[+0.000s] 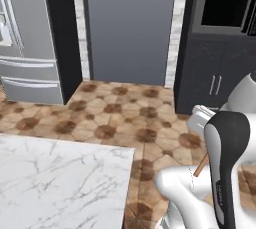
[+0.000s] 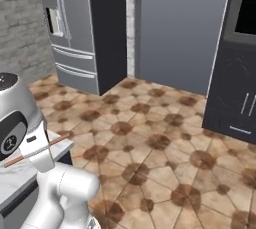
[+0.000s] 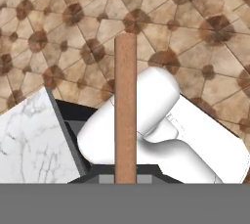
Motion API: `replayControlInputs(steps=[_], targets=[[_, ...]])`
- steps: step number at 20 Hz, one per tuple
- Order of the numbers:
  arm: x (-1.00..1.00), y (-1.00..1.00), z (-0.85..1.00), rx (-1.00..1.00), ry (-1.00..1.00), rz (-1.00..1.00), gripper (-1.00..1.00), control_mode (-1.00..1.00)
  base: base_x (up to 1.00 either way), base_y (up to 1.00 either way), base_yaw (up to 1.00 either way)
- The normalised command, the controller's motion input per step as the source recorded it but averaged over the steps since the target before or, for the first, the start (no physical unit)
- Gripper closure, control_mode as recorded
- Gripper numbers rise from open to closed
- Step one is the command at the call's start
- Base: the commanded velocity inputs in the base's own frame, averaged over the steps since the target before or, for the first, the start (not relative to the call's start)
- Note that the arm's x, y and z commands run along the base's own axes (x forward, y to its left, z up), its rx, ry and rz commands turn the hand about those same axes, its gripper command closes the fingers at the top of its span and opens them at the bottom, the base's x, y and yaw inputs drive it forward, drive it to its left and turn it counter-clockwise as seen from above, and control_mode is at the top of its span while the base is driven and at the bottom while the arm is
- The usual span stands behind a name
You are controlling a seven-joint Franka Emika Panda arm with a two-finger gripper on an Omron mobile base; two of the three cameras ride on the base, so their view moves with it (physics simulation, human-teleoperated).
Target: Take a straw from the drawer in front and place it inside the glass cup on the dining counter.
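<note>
The straw (image 3: 125, 110), a thin orange-brown stick, runs straight up the middle of the hand view from between my fingertips. My gripper (image 3: 125, 176) is shut on the straw. In the right base view the straw (image 2: 35, 152) lies slanted across my gripper (image 2: 39, 149), above the corner of the dining counter (image 2: 12, 175). A short end of the straw (image 1: 201, 165) pokes out from behind the arm in the left base view. The white marble dining counter (image 1: 55, 183) fills the lower left there, and its corner (image 3: 29, 140) shows below the hand. The glass cup and the drawer are out of view.
A steel fridge (image 1: 25, 38) (image 2: 75, 28) stands at the far left. A dark cabinet column with a built-in oven (image 1: 225, 10) (image 2: 242, 58) stands at the right. Brown tiled floor (image 1: 120, 118) lies open between them and the counter.
</note>
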Motion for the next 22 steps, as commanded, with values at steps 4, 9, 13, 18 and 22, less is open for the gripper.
replayControlInputs(steps=[4,9,13,18,22], targets=[[0.0,0.0,0.0,0.0,0.0,0.0,1.0,1.0,0.71,-0.17,0.23],[0.0,0.0,0.0,0.0,0.0,0.0,1.0,1.0,0.85,-0.2,0.21],[0.0,0.0,0.0,0.0,0.0,0.0,1.0,1.0,1.0,-0.3,0.18],[0.0,0.0,0.0,0.0,0.0,0.0,1.0,1.0,1.0,-0.46,0.09],[0.0,0.0,0.0,0.0,0.0,0.0,1.0,1.0,1.0,-0.5,0.0]])
